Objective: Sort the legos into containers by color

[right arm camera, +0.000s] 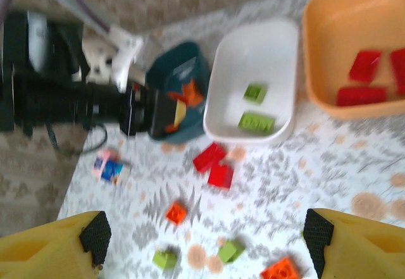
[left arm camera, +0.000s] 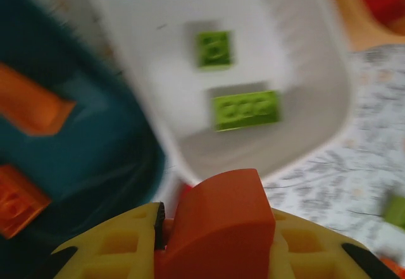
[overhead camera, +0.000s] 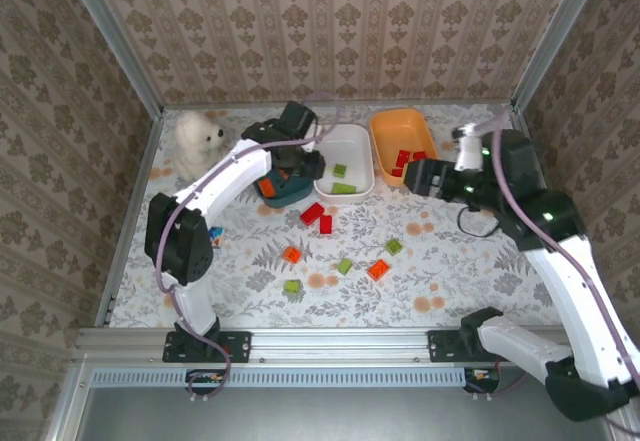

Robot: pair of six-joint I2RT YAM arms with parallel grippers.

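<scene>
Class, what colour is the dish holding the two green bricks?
The dish is white, clearest in the right wrist view.

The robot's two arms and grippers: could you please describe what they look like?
Both the left arm and right arm have white shells with black joints and bases. A greyish-purple cable loops along the left arm; the right arm shows small green lights. The left gripper and right gripper have yellow fingers with black pads.
</scene>
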